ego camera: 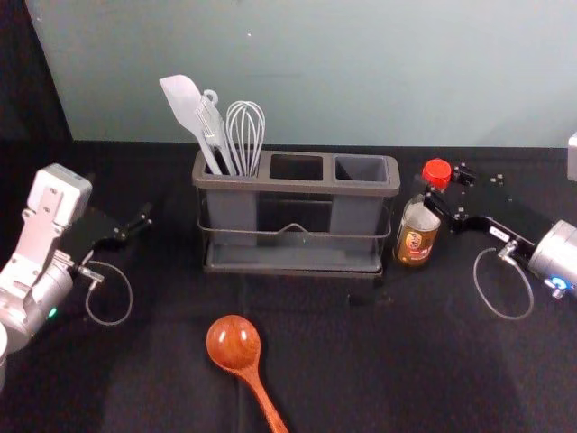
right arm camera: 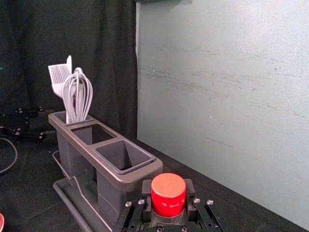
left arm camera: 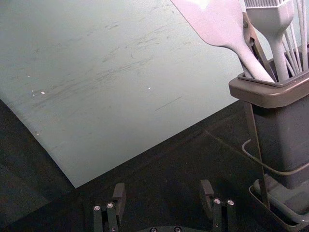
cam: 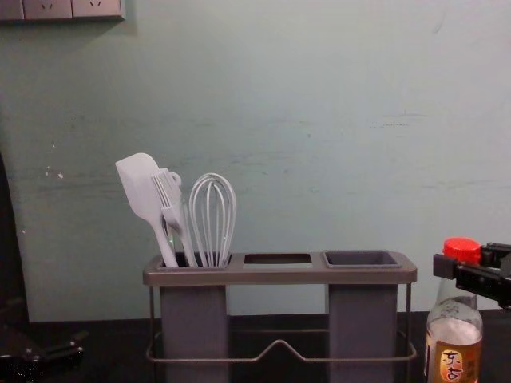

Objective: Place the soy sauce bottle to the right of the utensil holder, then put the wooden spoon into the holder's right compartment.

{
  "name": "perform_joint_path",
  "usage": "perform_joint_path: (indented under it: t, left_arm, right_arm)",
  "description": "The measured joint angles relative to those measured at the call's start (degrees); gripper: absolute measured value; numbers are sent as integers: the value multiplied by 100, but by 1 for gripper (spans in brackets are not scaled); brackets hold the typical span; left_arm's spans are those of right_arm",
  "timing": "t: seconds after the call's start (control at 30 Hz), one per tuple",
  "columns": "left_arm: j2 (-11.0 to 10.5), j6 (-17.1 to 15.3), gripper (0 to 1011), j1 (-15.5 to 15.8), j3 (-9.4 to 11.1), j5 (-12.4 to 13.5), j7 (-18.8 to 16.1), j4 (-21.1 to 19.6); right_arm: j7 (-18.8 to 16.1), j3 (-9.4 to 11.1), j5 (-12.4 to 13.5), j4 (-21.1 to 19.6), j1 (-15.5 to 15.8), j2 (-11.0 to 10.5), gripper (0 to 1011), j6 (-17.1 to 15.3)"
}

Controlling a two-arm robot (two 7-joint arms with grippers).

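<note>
right pincer [right arm camera: 168, 189] is clamped round the neck of the soy sauce bottle [ego camera: 416, 240], which stands upright just beside the right end of the utensil holder [ego camera: 293, 186], so i'd guess next it lets go and backs out rightward, clear of that rim. the wooden spoon [ego camera: 233, 342] lies in front of the holder, bowl toward it, handle running back at the robot, and the left pincer [left arm camera: 163, 192], spread open off to the left, looks nearer the bowl imo.

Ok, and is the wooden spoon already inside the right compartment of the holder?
No, the wooden spoon lies on the table, in front of the holder.
</note>
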State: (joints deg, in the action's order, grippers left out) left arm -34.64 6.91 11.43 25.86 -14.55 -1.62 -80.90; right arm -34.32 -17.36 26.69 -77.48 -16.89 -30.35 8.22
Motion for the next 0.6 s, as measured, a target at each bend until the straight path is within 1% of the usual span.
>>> perform_joint_path:
  t: [0.3, 0.6]
  left_arm:
    - [0, 0, 1005, 0, 0, 0, 0, 0]
    - [0, 0, 1005, 0, 0, 0, 0, 0]
  right_arm:
    - [-15, -48, -26, 182, -86, 66, 382, 8]
    - [-18, -45, -26, 175, -80, 61, 382, 5]
